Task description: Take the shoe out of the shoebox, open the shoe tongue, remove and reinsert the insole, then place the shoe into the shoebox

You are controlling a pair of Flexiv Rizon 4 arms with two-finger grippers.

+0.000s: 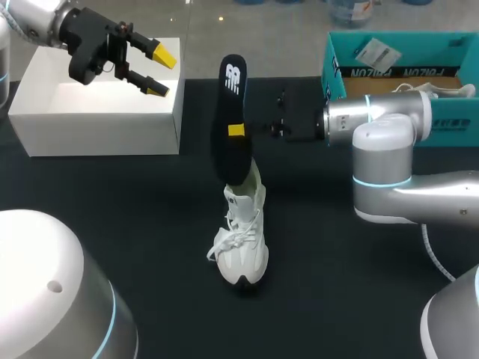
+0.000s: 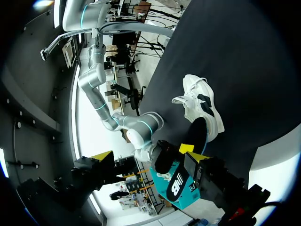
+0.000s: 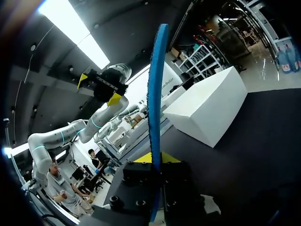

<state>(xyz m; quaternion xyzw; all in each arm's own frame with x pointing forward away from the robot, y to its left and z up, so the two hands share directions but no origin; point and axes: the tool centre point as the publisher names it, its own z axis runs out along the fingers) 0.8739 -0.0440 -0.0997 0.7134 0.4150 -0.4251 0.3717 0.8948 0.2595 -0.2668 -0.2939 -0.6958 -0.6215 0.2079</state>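
Counter (image 1: 322,299): black surface, both arms over it.

Shoebox (image 1: 338,69): teal, at the far-right corner. Inside are a paper tag (image 1: 378,52) and a pale item that is probably a second shoe. The right arm hides part of it, so I cannot confirm.

White box (image 1: 97,127): at the far-left corner. Whether it holds anything is not clear.

Shoe (image 1: 243,243): white sneaker, standing on its sole near the middle of the counter, out of the shoebox. Its long axis runs from far edge to near edge, toe toward the near edge, laces loose.

Insole (image 1: 228,112): black, standing almost upright, long axis near vertical. Its lower end is in or at the shoe's mouth and the logo end is up.

Right end effector (image 1: 236,132): comes in from the right edge and is clamped on the insole at mid-length. One yellow tip shows on the near face. The right wrist view shows the insole edge-on between the fingers.

Left end effector (image 1: 161,72): fingers spread wide, holding nothing, above the white box and well apart from the shoe.

Judgement: the key relation is the insole's lower end to the shoe mouth, directly below the right end effector. The right arm is the nearer one. I cannot tell whether the insole is on its way out or in.
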